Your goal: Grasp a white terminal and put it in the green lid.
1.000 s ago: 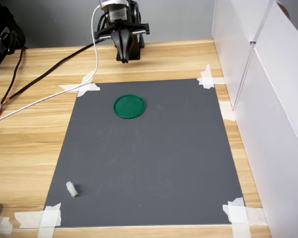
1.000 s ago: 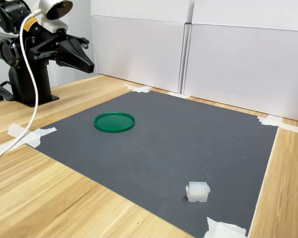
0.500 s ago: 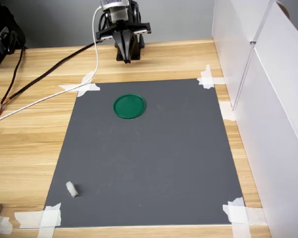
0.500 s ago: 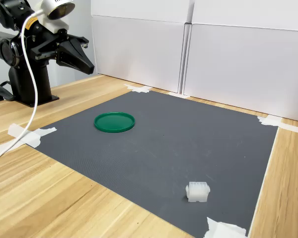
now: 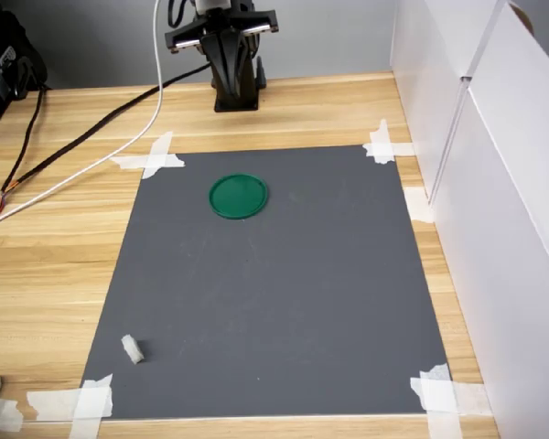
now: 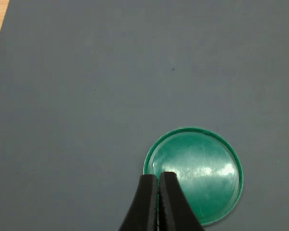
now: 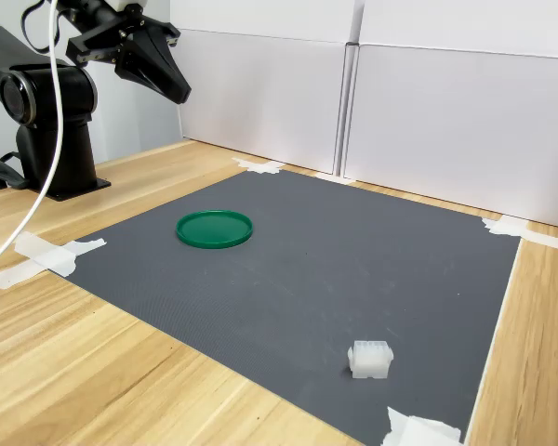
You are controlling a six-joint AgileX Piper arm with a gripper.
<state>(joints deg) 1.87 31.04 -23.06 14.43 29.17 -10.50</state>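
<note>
Wooden surface (image 5: 64,238), with a grey mat (image 5: 274,283) taped down at its four corners by white tape (image 5: 444,391) strips. White panels (image 7: 428,111) along the first exterior view's right edge, behind the mat in the second exterior view. Black arm base (image 7: 51,121) at the far end of the surface in the first exterior view, at the second exterior view's left, off the mat. White cable (image 5: 101,155) and dark cable (image 5: 27,137) trailing over the wood towards the first exterior view's left.

Gripper (image 7: 179,93) raised well above the surface, angled downward over the mat's edge nearest the base. Pressed together, the two black fingers (image 6: 145,204) meeting tip to tip in the wrist view, nothing pinched between them.

Lid (image 5: 238,196) flat on the mat, in the half nearer the base; seen in the wrist view (image 6: 195,175) directly past the fingertips, empty, with glare on its green face. Rim low and unbroken all round.

Terminal (image 7: 370,360) lying on the mat near the corner farthest from the base, at the first exterior view's lower left (image 5: 133,348), just inside the mat's edge, well apart from the lid and from the gripper. Ribbed on top in the second exterior view; out of the wrist view altogether.
</note>
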